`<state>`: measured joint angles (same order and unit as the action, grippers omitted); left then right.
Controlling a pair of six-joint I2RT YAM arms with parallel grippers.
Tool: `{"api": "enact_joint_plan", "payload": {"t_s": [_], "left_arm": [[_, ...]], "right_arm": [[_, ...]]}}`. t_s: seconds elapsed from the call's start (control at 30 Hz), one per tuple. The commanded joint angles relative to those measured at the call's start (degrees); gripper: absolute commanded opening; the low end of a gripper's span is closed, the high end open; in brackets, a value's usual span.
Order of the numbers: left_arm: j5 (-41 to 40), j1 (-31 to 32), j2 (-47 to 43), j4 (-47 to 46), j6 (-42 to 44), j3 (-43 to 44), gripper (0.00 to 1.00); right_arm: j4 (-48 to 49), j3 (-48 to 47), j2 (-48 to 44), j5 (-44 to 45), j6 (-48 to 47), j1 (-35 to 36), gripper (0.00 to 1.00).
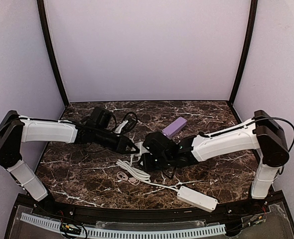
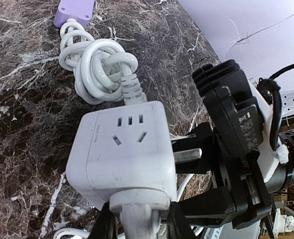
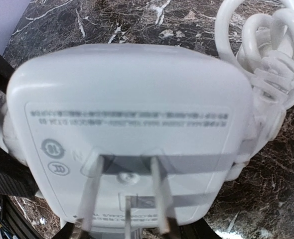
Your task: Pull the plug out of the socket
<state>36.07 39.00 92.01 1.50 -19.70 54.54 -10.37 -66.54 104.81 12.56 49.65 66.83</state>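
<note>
The socket (image 2: 122, 149) is a white cube with outlet holes on top and metal prongs on its right face. It also shows in the top view (image 1: 138, 149) and fills the right wrist view (image 3: 132, 124). The plug (image 2: 139, 206), a white round head, sits in the cube's near face, and its cord runs down out of view. My left gripper (image 2: 139, 224) is shut on the plug, a black finger on each side. My right gripper (image 3: 137, 233) is closing on the cube's pronged end, its fingers (image 2: 207, 201) flanking the prongs.
A second white cord, knotted in a coil (image 2: 97, 64), enters the cube's far face and leads to a purple block (image 1: 174, 127). The long white power strip (image 1: 197, 198) lies front right, with its cord looped (image 1: 133, 172) in front of the grippers. The enclosure walls are close.
</note>
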Motion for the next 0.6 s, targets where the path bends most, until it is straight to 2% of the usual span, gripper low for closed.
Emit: {"api": "enact_joint_plan", "payload": {"t_s": [0.0,0.07,0.17,0.23,0.27,0.3,0.33,0.37,0.4,0.47,0.57], "left_arm": [[1.6,-0.2,-3.8,-3.2,0.5,0.0,0.01],[1.7,-0.2,-3.7,-3.2,0.4,0.1,0.01],[1.7,-0.2,-3.6,-3.1,0.3,0.2,0.01],[1.6,-0.2,-3.5,-2.6,0.2,0.6,0.05],[1.3,-0.3,-3.4,-2.2,0.1,0.7,0.18],[1.1,-0.4,-3.3,-2.0,-0.1,0.9,0.25],[0.9,-0.5,-3.2,-1.9,-0.4,0.9,0.41],[1.0,-0.6,-3.1,-1.9,-0.6,0.9,0.49],[1.4,-0.8,-2.9,-2.0,-1.1,0.9,0.61],[1.8,-0.9,-2.6,-2.2,-1.6,0.8,0.73],[2.3,-1.0,-2.3,-2.4,-2.0,0.8,0.84]], "right_arm": [[2.6,-0.7,1.2,3.4,-0.2,1.2,0.41],[3.8,-0.4,1.4,3.5,-1.2,1.3,0.3],[4.1,-0.5,1.3,4.6,-2.3,1.4,0.03],[5.3,0.2,0.7,5.0,-3.8,1.5,0.0],[6.4,0.7,0.2,4.9,-4.8,1.5,0.0],[7.6,1.4,-0.3,4.8,-5.8,1.5,0.0],[8.8,2.1,-0.8,4.8,-6.5,1.5,0.0],[10.7,2.9,-1.5,4.7,-7.3,1.6,0.0],[12.1,4.1,-2.0,4.8,-7.9,1.6,0.0],[14.1,5.6,-3.0,5.1,-8.8,1.6,0.0],[15.9,7.0,-3.9,5.2,-9.6,1.5,0.0]]}}
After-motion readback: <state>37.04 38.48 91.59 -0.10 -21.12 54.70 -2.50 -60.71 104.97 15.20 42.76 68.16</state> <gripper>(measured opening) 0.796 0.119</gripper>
